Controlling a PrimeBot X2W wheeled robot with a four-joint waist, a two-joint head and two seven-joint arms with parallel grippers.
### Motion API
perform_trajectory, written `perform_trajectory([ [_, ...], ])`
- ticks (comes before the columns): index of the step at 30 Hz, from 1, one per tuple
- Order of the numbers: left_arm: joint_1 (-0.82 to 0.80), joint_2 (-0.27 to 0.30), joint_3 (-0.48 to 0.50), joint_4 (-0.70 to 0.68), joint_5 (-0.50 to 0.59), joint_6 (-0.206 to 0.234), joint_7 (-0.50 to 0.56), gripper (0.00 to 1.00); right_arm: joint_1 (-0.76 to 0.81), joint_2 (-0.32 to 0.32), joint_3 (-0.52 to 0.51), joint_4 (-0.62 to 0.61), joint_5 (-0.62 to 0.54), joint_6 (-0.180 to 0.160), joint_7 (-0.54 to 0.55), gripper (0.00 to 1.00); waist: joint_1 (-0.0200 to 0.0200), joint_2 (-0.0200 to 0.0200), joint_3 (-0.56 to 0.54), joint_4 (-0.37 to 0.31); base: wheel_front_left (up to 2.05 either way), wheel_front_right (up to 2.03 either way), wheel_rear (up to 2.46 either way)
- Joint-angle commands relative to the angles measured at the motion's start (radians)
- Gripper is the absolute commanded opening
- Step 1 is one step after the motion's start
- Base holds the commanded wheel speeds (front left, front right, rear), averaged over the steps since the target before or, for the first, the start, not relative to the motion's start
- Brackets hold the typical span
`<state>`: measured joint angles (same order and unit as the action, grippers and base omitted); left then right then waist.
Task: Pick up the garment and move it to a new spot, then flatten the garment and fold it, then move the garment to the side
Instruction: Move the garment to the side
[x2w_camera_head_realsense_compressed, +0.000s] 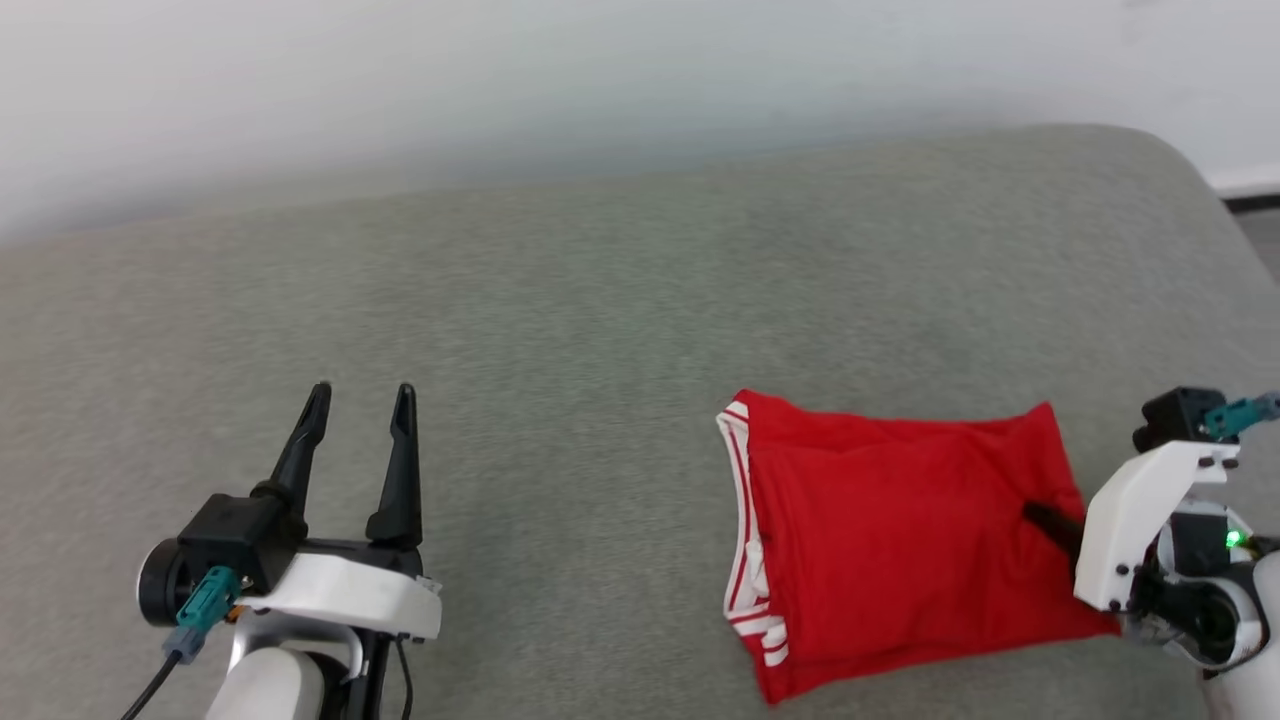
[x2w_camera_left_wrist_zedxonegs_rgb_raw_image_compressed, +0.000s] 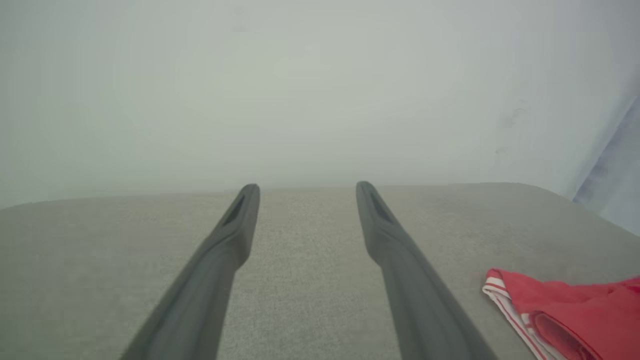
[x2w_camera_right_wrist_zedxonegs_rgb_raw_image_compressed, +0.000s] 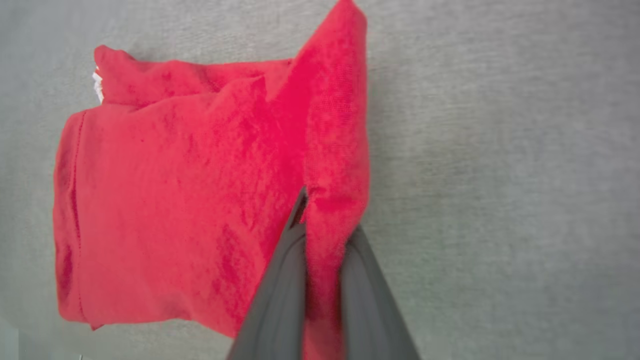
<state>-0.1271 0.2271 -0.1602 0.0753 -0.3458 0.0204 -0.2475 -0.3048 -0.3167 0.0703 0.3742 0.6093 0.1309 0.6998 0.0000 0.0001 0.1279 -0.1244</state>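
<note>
Grey fabric covers the desk (x2w_camera_head_realsense_compressed: 600, 300). Toward its near left, the left tool (x2w_camera_head_realsense_compressed: 362, 395) hovers with its fingers spread wide and nothing between them, pointing at the far edge. Right of centre, close to the near edge, the garment (x2w_camera_head_realsense_compressed: 900, 540) lies folded into a red rectangle, its striped trim on the left side. At its right side the right tool (x2w_camera_right_wrist_zedxonegs_rgb_raw_image_compressed: 324, 225) pinches a raised fold of red cloth.
</note>
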Motion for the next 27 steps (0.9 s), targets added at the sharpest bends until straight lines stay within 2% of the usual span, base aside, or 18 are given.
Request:
perform_trajectory([
  [1,-0.019,0.005,-0.007,-0.013,0.007,-0.003,0.005,1.00,-0.029,-0.010,0.002,0.014,-0.008,0.000,-0.015,0.00,0.0000,-0.0001,0.045,-0.101,0.00,0.00,0.00],
  [7,-0.114,0.033,-0.040,-0.079,0.039,-0.022,0.053,1.00,-0.127,-0.040,-0.005,0.087,-0.036,0.000,-0.117,0.00,0.0000,-0.0001,0.189,-0.199,0.00,0.00,0.00],
  [12,-0.198,0.052,-0.057,-0.135,0.063,-0.032,0.091,1.00,-0.216,-0.087,-0.045,0.167,-0.081,-0.001,-0.218,0.00,0.0000,-0.0001,0.305,-0.237,0.00,0.00,0.00],
  [21,-0.298,0.091,-0.056,-0.233,0.090,-0.030,0.157,1.00,-0.408,-0.186,-0.193,0.309,-0.191,-0.001,-0.420,0.00,0.0000,-0.0001,0.457,-0.248,0.00,0.00,0.00],
  [27,-0.332,0.116,-0.048,-0.289,0.107,-0.020,0.190,1.00,-0.488,-0.186,-0.249,0.372,-0.245,-0.001,-0.540,0.00,0.0000,-0.0001,0.517,-0.231,0.00,0.00,0.00],
])
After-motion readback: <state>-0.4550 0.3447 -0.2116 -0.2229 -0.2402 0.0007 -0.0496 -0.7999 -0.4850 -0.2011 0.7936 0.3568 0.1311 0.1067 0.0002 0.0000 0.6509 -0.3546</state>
